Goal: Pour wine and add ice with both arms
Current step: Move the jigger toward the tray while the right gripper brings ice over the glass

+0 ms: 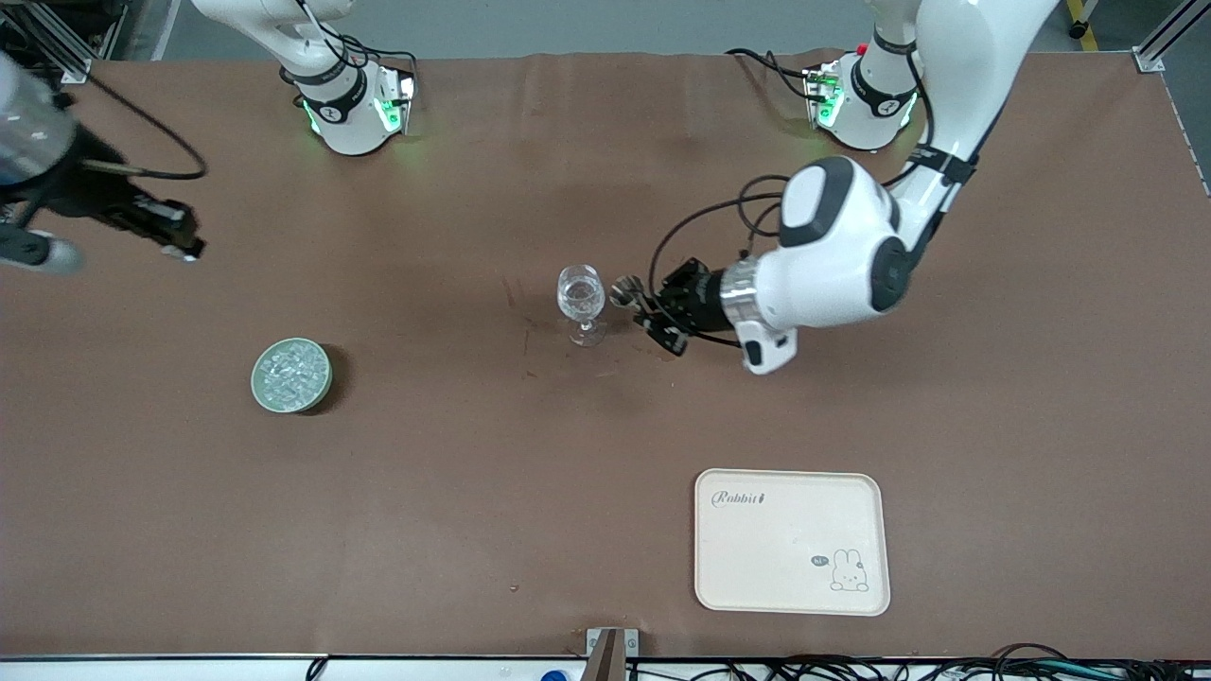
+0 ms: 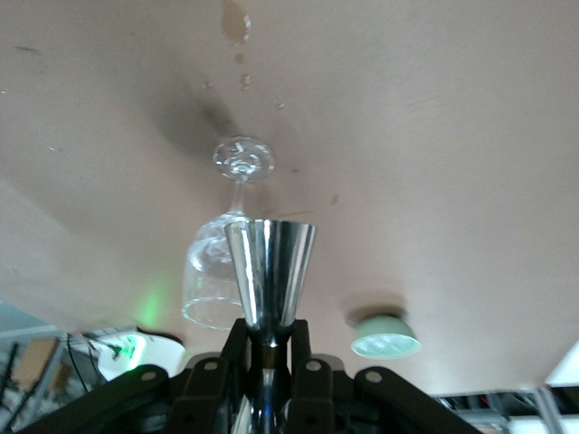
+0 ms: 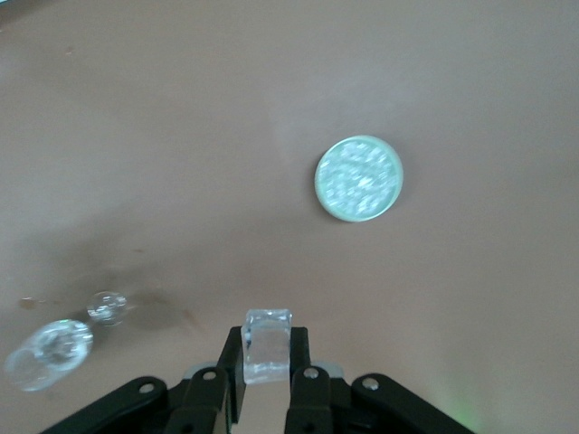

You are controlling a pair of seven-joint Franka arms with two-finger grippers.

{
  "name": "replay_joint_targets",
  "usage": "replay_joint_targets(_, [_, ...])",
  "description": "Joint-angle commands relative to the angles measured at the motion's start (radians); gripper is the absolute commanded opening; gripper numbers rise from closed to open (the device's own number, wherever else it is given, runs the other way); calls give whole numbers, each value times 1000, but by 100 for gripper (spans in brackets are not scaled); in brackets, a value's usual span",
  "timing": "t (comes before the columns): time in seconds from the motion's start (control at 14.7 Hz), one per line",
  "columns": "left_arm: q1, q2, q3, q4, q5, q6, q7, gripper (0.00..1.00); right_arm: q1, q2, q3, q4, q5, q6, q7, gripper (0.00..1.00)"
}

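One clear stemmed wine glass (image 1: pixel 581 303) stands mid-tabletop; the left gripper (image 1: pixel 636 305) beside it clamps one shiny steel jigger (image 2: pixel 269 276). The right gripper (image 3: pixel 265 372), partly cut off in the front view, pinches one clear ice cube (image 3: pixel 267 344); the rest of the ice fills one round pale-green dish (image 1: pixel 291 375).

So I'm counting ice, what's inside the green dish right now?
The pale-green dish holds a heap of small clear ice cubes filling it nearly to the rim. Its bottom is covered by them, so lower layers cannot be counted. One more cube is in the right gripper.
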Motion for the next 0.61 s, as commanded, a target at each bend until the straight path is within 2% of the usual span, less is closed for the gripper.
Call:
replay_joint_targets(0.0, [-5, -10, 102, 26, -168, -50, 98, 0, 5, 0, 83, -3, 47, 30, 170, 4])
replay_joint_targets(0.2, [-12, 32, 240, 95, -320, -122, 152, 1, 20, 52, 221, -5, 42, 147, 379, 3])
replay_joint_targets(0.34, [-11, 101, 287, 168, -392, -131, 150, 1, 22, 104, 301, -5, 31, 219, 500, 3])
replay_joint_targets(0.41, [-9, 147, 300, 207, -414, -131, 150, 1, 32, 128, 329, -6, 21, 250, 533, 3])
replay_joint_targets(0.54, [-9, 250, 346, 308, -421, -130, 170, 1, 83, 174, 344, -11, -14, 287, 593, 4])
